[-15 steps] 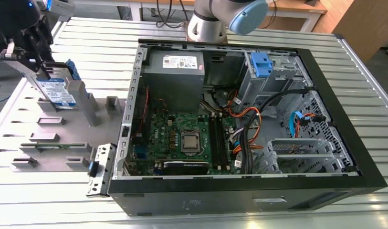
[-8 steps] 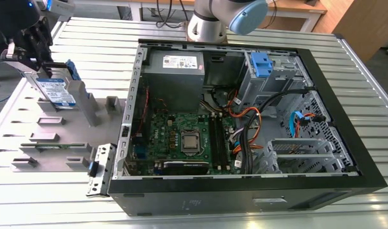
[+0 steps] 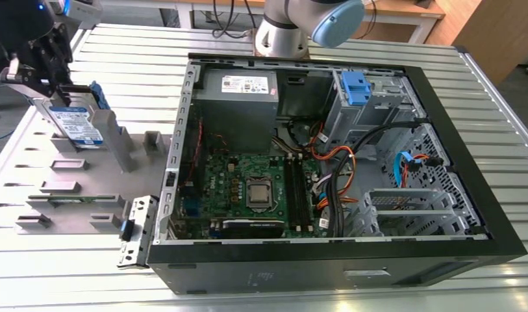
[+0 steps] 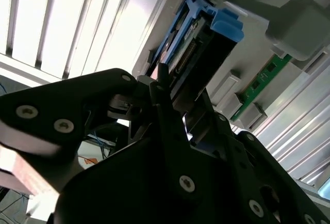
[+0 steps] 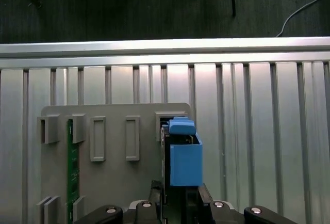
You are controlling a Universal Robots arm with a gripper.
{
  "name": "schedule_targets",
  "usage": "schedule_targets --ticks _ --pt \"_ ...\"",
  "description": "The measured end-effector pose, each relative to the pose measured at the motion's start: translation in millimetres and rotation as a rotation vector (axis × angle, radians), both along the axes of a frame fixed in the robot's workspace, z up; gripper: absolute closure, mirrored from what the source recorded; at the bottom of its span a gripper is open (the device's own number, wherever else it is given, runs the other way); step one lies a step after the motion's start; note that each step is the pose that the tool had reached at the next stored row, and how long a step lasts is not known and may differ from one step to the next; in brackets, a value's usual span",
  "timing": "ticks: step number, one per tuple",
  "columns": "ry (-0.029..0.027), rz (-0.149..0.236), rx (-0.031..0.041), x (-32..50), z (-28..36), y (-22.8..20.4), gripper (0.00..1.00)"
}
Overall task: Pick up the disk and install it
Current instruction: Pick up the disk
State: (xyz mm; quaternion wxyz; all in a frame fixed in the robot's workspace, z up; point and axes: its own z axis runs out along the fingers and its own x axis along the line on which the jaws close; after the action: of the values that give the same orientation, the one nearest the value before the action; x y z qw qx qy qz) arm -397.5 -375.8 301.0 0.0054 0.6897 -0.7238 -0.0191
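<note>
The disk (image 3: pixel 76 127) is a silver drive with a blue-and-white label and blue side rails. It stands on edge in the grey holder plate (image 3: pixel 90 177) at the exterior view's left, outside the computer case. My gripper (image 3: pixel 63 97) comes down on its upper end from above. In the first wrist view the two black fingers (image 5: pixel 156 195) lie flush against both sides of the disk (image 5: pixel 184 162), whose blue handle tab points away from me. The second wrist view shows the disk (image 4: pixel 198 38) running out between the fingers (image 4: pixel 161 97).
The open computer case (image 3: pixel 441 136) lies on the slatted metal table (image 3: pixel 506 149), with a grey power-supply box (image 3: pixel 238 91) and a blue bracket (image 3: pixel 354 88) in the drive bay. A green memory stick (image 3: pixel 69 198) sits in the holder plate. The arm's base (image 3: pixel 286 29) stands behind the case.
</note>
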Motion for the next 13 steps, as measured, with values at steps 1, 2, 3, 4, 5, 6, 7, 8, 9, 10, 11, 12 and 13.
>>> schedule_targets --ticks 1,2,3,4,5,6,7,8,9,10,11,12,13 --pt "0.0001 -0.008 -0.0001 0.0 0.0 0.0 0.62" --pt "0.0 -0.009 0.0 0.0 0.0 0.0 0.62" --pt "0.0 -0.009 0.0 0.1 0.0 0.0 0.62" --pt "0.0002 -0.009 -0.0001 0.0 0.1 -0.1 0.62" --pt "0.0001 -0.009 0.0 0.0 0.1 -0.1 0.62" --pt "0.0001 -0.009 0.0 0.0 0.3 -0.1 0.62" --pt "0.0003 -0.009 -0.0002 0.0 0.8 -0.1 0.62" --pt "0.0002 -0.009 -0.0001 0.0 1.2 -0.1 0.62" --pt "0.0001 -0.009 0.0 0.0 1.6 -0.1 0.62" --pt "0.0003 -0.009 -0.0001 0.0 2.3 -0.1 0.62" --pt "0.0001 -0.009 0.0 0.0 2.5 -0.1 0.62" --pt "0.0 -0.009 0.0 0.1 2.4 -0.1 0.62" --pt "0.0 -0.009 -0.0003 0.0 2.4 -0.1 0.62"
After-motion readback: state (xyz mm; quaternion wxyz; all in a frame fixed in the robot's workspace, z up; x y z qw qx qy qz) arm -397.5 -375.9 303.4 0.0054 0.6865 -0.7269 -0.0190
